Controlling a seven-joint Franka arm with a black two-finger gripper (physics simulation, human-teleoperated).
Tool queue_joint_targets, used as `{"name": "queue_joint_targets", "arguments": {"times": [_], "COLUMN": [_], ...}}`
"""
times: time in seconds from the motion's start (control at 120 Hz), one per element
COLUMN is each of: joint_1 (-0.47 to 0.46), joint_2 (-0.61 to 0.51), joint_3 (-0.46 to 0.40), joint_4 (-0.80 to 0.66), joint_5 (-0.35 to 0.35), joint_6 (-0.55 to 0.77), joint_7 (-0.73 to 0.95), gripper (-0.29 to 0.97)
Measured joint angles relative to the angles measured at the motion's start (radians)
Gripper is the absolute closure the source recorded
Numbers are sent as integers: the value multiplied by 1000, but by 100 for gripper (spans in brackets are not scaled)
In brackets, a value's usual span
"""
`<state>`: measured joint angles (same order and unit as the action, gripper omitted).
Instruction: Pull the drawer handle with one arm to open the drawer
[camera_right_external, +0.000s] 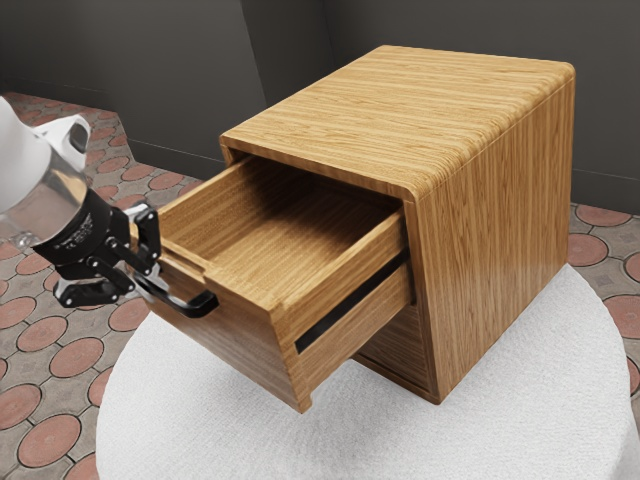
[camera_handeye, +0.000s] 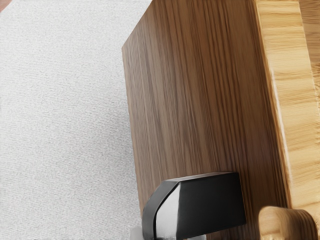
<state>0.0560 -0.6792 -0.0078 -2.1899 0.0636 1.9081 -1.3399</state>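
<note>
Drawer: stands well out of its opening, so I can look straight down into its bare wooden inside. It juts toward the exterior view's left and hangs above the table.
Handle: a black bar on the front of the drawer, at the end farthest from the cabinet. From the hand's own camera, a glossy black block sits close against the wood, most likely part of this handle.
Claw: clenched on the handle. One black finger is above the bar and the other below it, both pressed to it near the end that lies toward the exterior view's left.
Arm: white and grey, coming in from the exterior view's left edge. Its black wrist is angled down toward the handle.
Drawer front: in the wrist view it is a broad panel of darker brown grain just beyond the hand, with the paler top edge of the drawer running along one side.
Dark rail: a black strip along the drawer's near side, running back into the cabinet's opening.
Cabinet: a light wooden box with rounded top corners, standing upright toward the exterior view's right, its base on the table.
Table: round, with a rough white top; the wrist view shows the same white surface beside the drawer front.
Floor: rounded reddish tiles with pale joints, seen below and behind the table.
Wall: plain dark grey, behind the cabinet.
</note>
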Motion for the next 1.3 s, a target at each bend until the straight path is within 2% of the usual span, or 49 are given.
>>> {"name": "queue_joint_targets", "arguments": {"times": [0.592,0.925,1.15,1.3], "joint_1": [18,22,21,21], "joint_2": [-196,-239,-265,-291], "joint_3": [0,1,3,3], "joint_4": [-145,-173,-174,-182], "joint_5": [1,1,-1,-2], "joint_6": [-1,-3,-2,-3], "joint_7": [-3,-3,4,11], "gripper": [79,78,59,33]}}
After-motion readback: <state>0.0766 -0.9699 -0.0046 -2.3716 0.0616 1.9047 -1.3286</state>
